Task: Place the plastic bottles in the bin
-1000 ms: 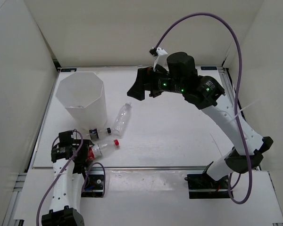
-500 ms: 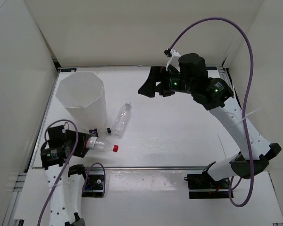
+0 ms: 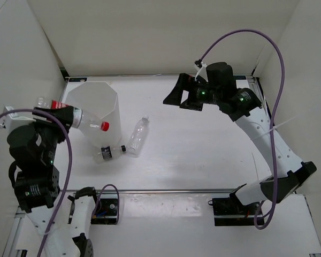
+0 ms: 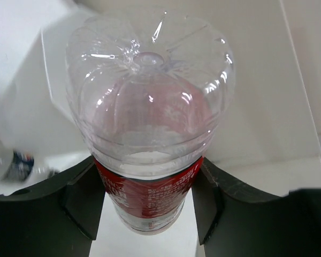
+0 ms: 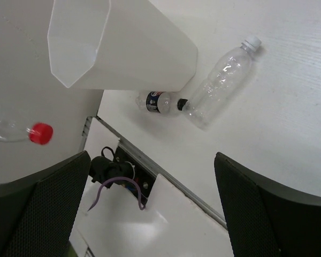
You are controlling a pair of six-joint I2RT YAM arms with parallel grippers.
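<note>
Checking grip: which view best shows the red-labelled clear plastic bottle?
Left wrist: red-labelled bottle up close, clamped in the left gripper. Top external shows it small, partly hidden; right wrist, only its capped neck.

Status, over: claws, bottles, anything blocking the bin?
Left claw shut on red bottle, held aloft beside bin. Right claw open, empty, aloft. Clear bottle and blue-label bottle lying at bin's foot. Nothing blocking bin.

White arm links [image 3: 267, 140], black joints [image 3: 220, 72], purple cables [image 3: 245, 30], green lights [image 3: 203, 92]
</note>
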